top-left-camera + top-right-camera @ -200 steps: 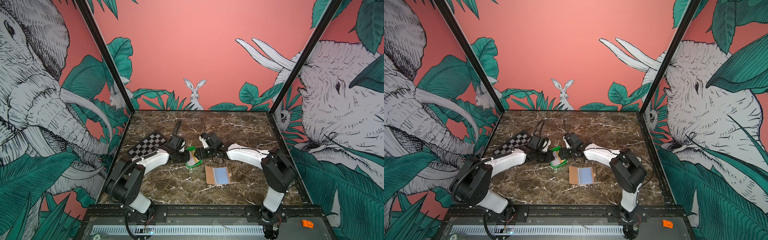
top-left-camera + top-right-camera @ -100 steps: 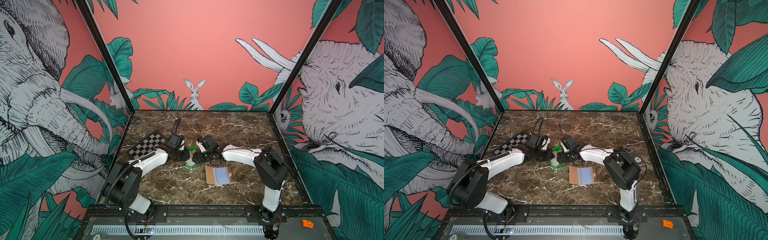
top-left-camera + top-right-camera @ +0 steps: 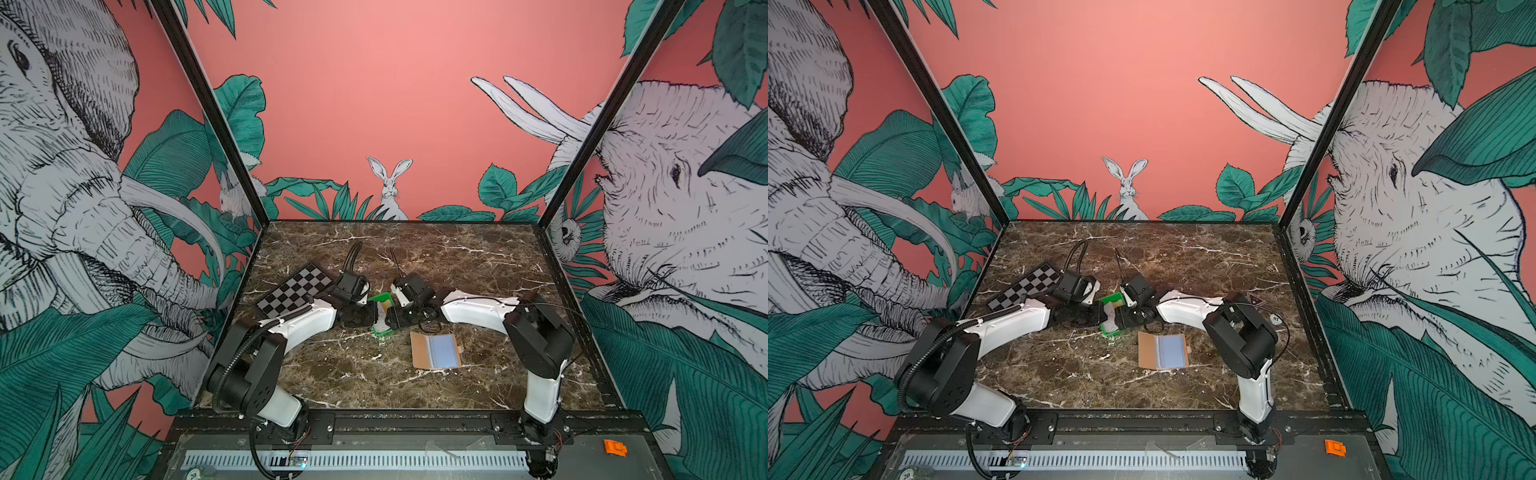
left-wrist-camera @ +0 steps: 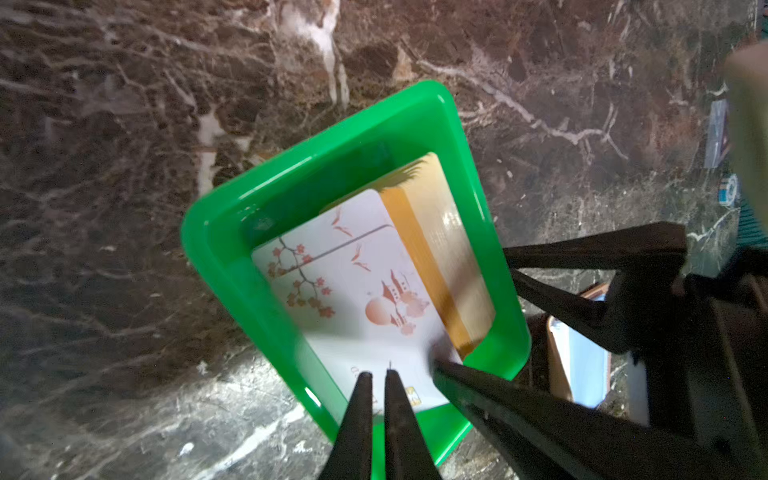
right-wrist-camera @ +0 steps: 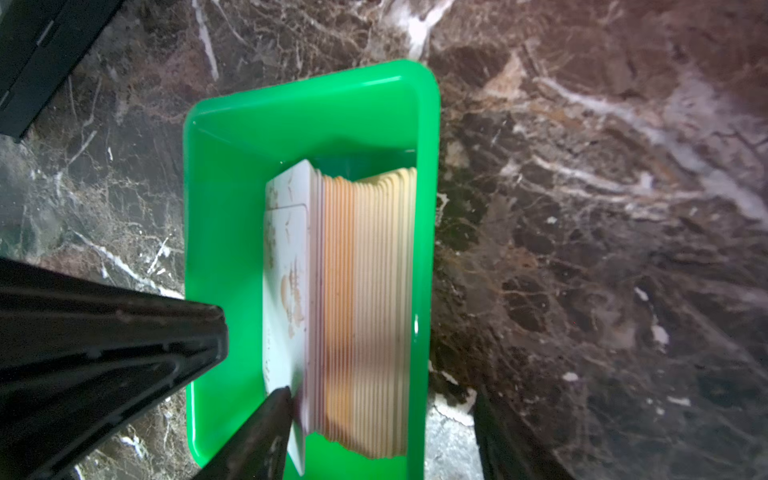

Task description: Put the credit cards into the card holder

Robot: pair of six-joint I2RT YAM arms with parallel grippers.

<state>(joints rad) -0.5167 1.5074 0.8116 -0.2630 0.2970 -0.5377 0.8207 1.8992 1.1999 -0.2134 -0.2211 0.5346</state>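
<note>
Both arms crowd a small green tray (image 3: 382, 318) near the middle of the marble bench (image 3: 353, 374), meeting over it from either side, so little free room is left above it. In the tray the credit cards (image 5: 365, 307) stand on edge as a thick stack packed against one long wall, with a white flowered card (image 4: 353, 291) leaning off the face of the stack toward the open half of the tray. The left end effector (image 4: 376, 376) has its jaws nearly together, and its tips sit at the lower edge of that white card; whether they actually pinch it is unclear. The right end effector (image 5: 374, 399) stands partly open, one finger (image 5: 270, 411) touching the face of the leaning card and the other lying outside the tray wall, so it straddles the stack without clamping it. The card holder (image 3: 435, 350) lies open and flat on the bench, just beside the tray on the near side, clear of the right forearm, its blue sleeve facing up. A checkered board (image 3: 296, 294) lies behind the left arm, near the left wall. The front and far parts of the bench are open.
</note>
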